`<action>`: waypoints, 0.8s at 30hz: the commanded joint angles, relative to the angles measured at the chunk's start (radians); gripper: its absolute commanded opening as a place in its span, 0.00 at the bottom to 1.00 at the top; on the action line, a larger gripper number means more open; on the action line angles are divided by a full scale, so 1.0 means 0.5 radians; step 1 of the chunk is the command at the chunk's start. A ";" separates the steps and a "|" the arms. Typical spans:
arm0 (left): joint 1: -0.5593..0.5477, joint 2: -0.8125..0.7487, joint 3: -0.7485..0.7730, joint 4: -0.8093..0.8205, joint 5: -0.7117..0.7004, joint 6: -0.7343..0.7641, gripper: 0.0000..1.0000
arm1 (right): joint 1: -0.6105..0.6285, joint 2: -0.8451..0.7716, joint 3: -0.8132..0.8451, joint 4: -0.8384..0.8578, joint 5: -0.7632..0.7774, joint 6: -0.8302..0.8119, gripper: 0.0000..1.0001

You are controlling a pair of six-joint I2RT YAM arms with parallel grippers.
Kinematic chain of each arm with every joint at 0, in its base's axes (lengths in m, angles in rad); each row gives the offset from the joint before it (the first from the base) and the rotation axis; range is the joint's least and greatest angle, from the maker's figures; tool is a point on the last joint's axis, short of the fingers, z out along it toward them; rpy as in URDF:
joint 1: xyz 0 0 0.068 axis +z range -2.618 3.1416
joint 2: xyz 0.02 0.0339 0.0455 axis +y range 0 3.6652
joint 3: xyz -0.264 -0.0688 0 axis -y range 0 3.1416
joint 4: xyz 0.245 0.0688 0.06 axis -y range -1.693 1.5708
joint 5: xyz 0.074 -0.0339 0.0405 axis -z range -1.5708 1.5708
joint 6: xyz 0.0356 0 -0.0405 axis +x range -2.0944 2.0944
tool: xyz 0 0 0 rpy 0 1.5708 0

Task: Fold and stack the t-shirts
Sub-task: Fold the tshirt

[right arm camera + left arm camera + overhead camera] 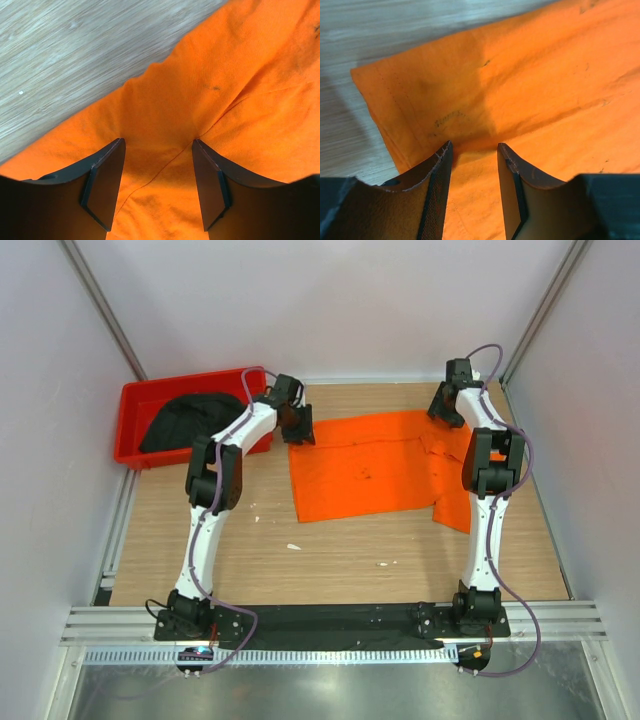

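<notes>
The orange t-shirt (365, 465) lies spread flat on the wooden table, one sleeve toward the right arm. My left gripper (298, 430) is down at the shirt's far left corner. In the left wrist view the gripper (475, 147) is open, with orange cloth (545, 75) lying flat under the gap. My right gripper (443, 408) is at the shirt's far right edge. Seen from its wrist camera, this gripper (159, 142) is open over a seam in the cloth (250, 75). The black t-shirt (190, 420) lies bunched in the red bin (133, 392).
The red bin stands at the table's far left corner, close behind the left arm. Bare wooden table (330, 550) runs between the shirt and the arm bases, with a few small white specks (293, 546). White walls enclose the table on three sides.
</notes>
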 commanded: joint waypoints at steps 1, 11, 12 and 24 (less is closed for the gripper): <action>-0.015 -0.149 -0.060 0.052 0.041 0.009 0.43 | 0.018 -0.115 -0.022 -0.091 -0.030 0.025 0.62; -0.033 -0.210 0.221 -0.175 -0.122 0.129 0.55 | 0.005 -0.078 0.122 -0.333 0.013 0.065 0.63; -0.046 -0.238 0.246 -0.202 -0.125 0.101 0.56 | 0.002 -0.114 0.122 -0.349 0.049 0.062 0.63; -0.328 -1.108 -0.844 -0.197 -0.269 -0.239 0.48 | -0.421 -1.006 -0.708 -0.405 -0.186 0.316 0.66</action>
